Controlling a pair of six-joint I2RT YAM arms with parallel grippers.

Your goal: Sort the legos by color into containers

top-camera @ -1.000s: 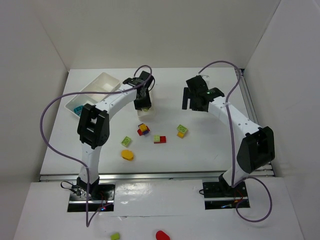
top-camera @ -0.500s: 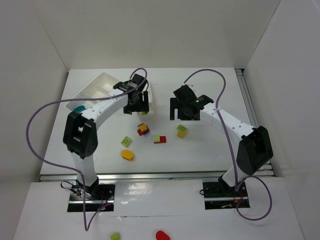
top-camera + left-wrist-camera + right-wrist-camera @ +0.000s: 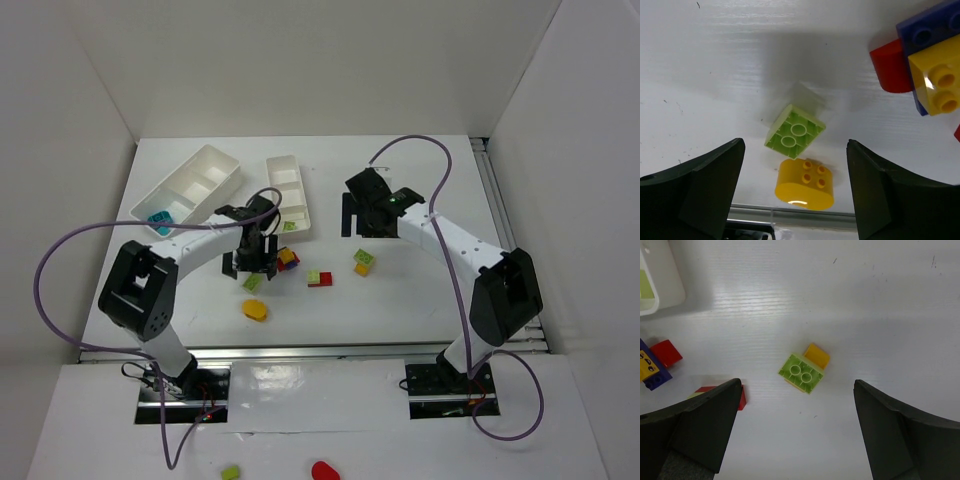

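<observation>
Pickup step: left tool (image 3: 796, 172) hovering spread over lime brick (image 3: 795, 131); right tool (image 3: 797, 415) hanging spread; next needing descent, pinch.

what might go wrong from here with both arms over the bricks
1. The left pincer hangs open over a lime brick lying skewed to its jaws, with a yellow rounded brick close by; closing may twist the lime one away or drag the yellow along.
2. The right pincer, open, is over a lime-on-orange stack; lifted whole, two colours would likely land in one compartment.
</observation>
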